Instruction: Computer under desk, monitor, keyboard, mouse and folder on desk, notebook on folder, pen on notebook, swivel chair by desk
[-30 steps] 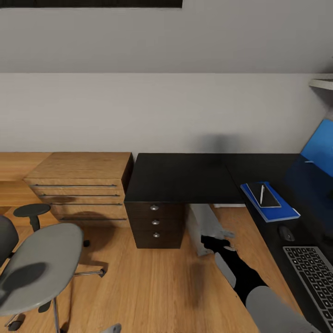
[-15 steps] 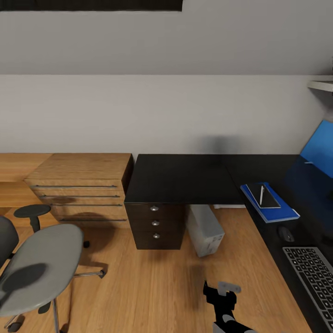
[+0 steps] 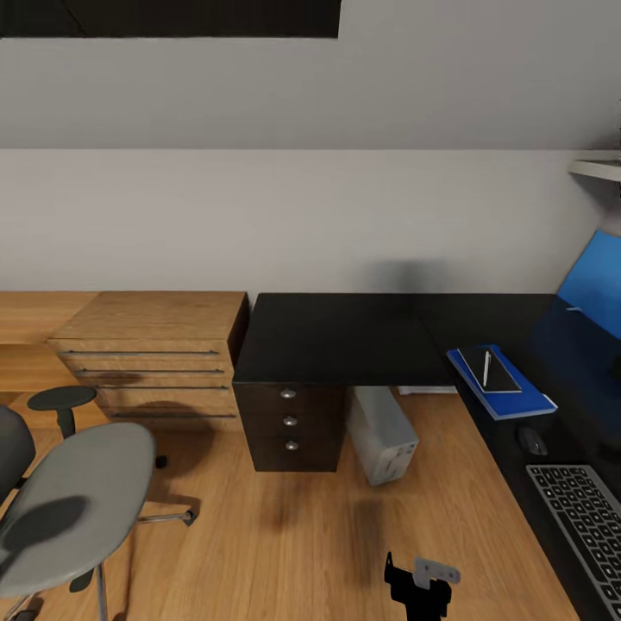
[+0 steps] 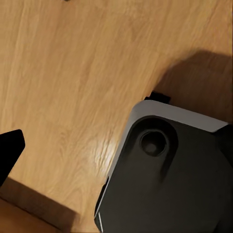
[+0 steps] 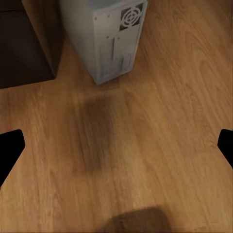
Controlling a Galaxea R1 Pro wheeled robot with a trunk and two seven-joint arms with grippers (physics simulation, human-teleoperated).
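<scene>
Pulled back toward the robot, the right gripper [image 3: 420, 586] hangs spread and empty over the floor [image 3: 285, 535], clear of the computer [image 3: 384, 433] tucked under the desk [image 3: 336, 336]; the left gripper's state I cannot tell.

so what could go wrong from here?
1. The swivel chair stands out on the floor, away from the desk; on casters it may roll off when pushed.
2. The computer juts from under the desk, so the chair base could knock it.
3. The pen lies loose on the notebook; bumping the desk might roll it off.
</scene>
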